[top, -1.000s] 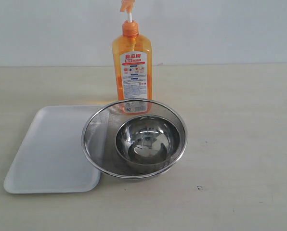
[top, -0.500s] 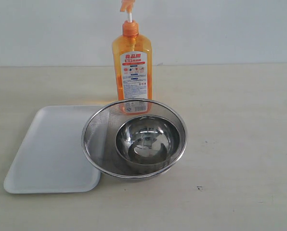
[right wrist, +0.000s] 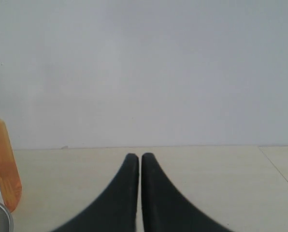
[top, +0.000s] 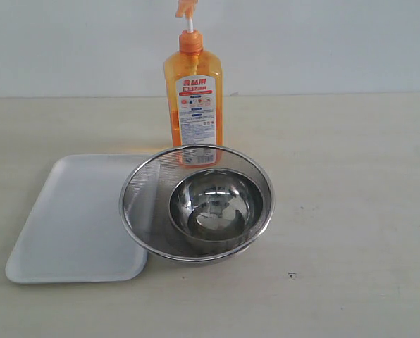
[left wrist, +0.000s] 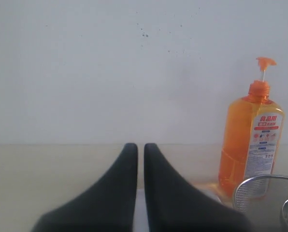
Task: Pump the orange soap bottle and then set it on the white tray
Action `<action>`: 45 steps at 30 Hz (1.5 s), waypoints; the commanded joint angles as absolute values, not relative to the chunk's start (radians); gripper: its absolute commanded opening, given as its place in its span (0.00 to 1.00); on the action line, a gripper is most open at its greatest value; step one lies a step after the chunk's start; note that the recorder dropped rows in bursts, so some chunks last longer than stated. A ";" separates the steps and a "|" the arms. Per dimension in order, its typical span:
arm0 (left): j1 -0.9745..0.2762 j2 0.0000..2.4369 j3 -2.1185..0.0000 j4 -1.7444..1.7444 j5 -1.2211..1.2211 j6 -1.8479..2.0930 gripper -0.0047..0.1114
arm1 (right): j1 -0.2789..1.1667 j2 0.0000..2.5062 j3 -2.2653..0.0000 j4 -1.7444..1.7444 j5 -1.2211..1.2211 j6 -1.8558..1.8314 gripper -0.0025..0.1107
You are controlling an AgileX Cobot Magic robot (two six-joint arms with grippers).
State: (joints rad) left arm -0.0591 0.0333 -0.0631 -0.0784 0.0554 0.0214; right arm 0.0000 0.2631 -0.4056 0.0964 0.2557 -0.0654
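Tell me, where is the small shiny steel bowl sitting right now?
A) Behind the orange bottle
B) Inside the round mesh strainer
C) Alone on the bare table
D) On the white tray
B: the small steel bowl sits down inside the round mesh strainer, with the strainer's rim ringing it on all sides.
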 commanded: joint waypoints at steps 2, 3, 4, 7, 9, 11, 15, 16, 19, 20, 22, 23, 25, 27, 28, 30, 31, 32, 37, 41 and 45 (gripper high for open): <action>-0.053 0.104 -0.125 -0.094 0.079 0.011 0.08 | 0.000 0.294 -0.412 0.098 0.256 -0.062 0.02; -0.053 0.116 -0.137 -0.094 0.082 0.011 0.08 | 0.000 0.302 -0.412 0.098 0.256 -0.062 0.02; -0.053 0.135 -0.151 -0.098 0.091 0.011 0.08 | 0.000 0.309 -0.412 0.098 0.256 -0.062 0.02; -0.053 0.184 -0.200 -0.098 0.159 0.000 0.08 | 0.000 0.330 -0.417 0.098 0.256 -0.062 0.02; -0.053 0.233 -0.241 -0.098 0.183 -0.048 0.08 | 0.000 0.360 -0.442 0.098 0.273 -0.062 0.02; -0.053 0.259 -0.266 -0.098 0.165 -0.094 0.08 | 0.000 0.398 -0.471 0.098 0.293 -0.062 0.02; -0.053 0.262 -0.266 -0.098 0.093 -0.101 0.08 | 0.000 0.433 -0.492 0.098 0.303 -0.062 0.02; -0.053 0.262 -0.266 -0.098 0.093 -0.101 0.08 | 0.000 0.433 -0.492 0.098 0.303 -0.062 0.02; -0.053 0.262 -0.266 -0.098 0.067 -0.101 0.08 | 0.000 0.433 -0.492 0.098 0.303 -0.062 0.02; -0.053 0.262 -0.266 -0.098 0.053 -0.106 0.08 | 0.000 0.433 -0.492 0.098 0.303 -0.067 0.02; -0.053 0.262 -0.266 -0.098 0.048 -0.119 0.08 | 0.000 0.433 -0.492 0.098 0.303 -0.079 0.02; -0.053 0.262 -0.266 -0.098 0.045 -0.130 0.08 | 0.000 0.433 -0.492 0.098 0.303 -0.086 0.02; -0.053 0.262 -0.266 -0.098 0.053 -0.158 0.08 | 0.000 0.433 -0.492 0.098 0.303 -0.088 0.02; -0.053 0.262 -0.266 -0.098 0.053 -0.158 0.08 | 0.000 0.433 -0.492 0.098 0.303 -0.088 0.02; -0.053 0.262 -0.266 -0.098 0.053 -0.158 0.08 | 0.000 0.433 -0.492 0.098 0.303 -0.088 0.02; -0.053 0.262 -0.266 -0.098 0.053 -0.158 0.08 | 0.000 0.433 -0.492 0.098 0.303 -0.088 0.02; -0.053 0.262 -0.266 -0.098 0.053 -0.158 0.08 | 0.000 0.433 -0.492 0.100 0.303 -0.088 0.02; -0.053 0.262 -0.266 -0.098 0.053 -0.158 0.08 | 0.000 0.433 -0.492 0.106 0.303 -0.088 0.02; -0.053 0.262 -0.266 -0.098 0.046 -0.158 0.08 | 0.000 0.457 -0.492 0.127 0.311 -0.088 0.02; -0.053 0.266 -0.266 -0.098 0.023 -0.170 0.08 | 0.000 0.503 -0.492 0.145 0.317 -0.091 0.02; -0.053 0.292 -0.266 -0.098 -0.011 -0.214 0.08 | 0.000 0.550 -0.494 0.248 0.320 -0.212 0.02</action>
State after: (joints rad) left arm -0.0591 0.2693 -0.2602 -0.0894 0.0204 -0.1841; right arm 0.0000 0.5251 -0.4856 0.1794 0.3171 -0.1329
